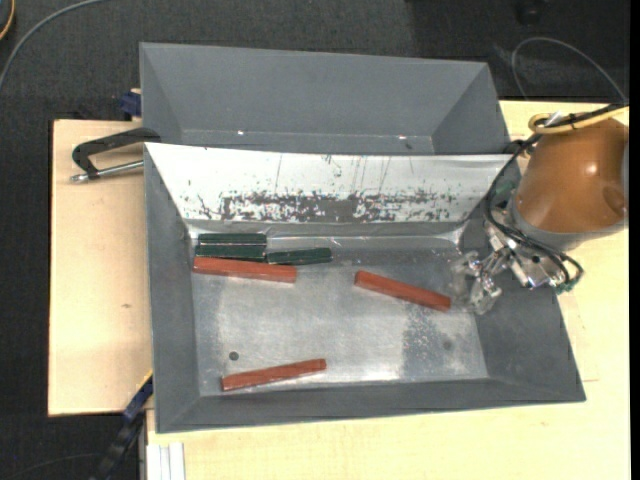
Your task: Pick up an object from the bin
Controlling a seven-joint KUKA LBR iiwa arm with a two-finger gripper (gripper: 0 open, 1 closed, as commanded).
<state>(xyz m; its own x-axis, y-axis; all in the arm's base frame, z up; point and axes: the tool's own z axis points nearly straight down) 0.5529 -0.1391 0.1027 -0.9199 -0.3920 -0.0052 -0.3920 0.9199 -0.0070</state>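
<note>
Red bar (402, 290) lies flat and slantwise on the floor of the bin (300, 98), toward the view's right. Its right end stops just beside the jaws, and it is the piece nearest to them. The jaws hang low over the floor close to the right-hand sloping wall, below the arm's orange cover (570, 183) and a knot of cables (545, 268). I cannot tell whether they are spread or pressed together, and no piece shows between them.

The arm comes in over that wall, which probably explains why the jaws sit so near it and by the bar's end rather than its middle. I judge the slope to be the main obstacle. It leaves little room on one side, and a pinch at the very tip could let the bar swing.

The other pieces are well apart from this spot. A second red bar (245, 269) lies by the rear wall on the view's left, touching two green bars (262, 249) behind it. A third red bar (273, 375) lies along the front edge.
</note>
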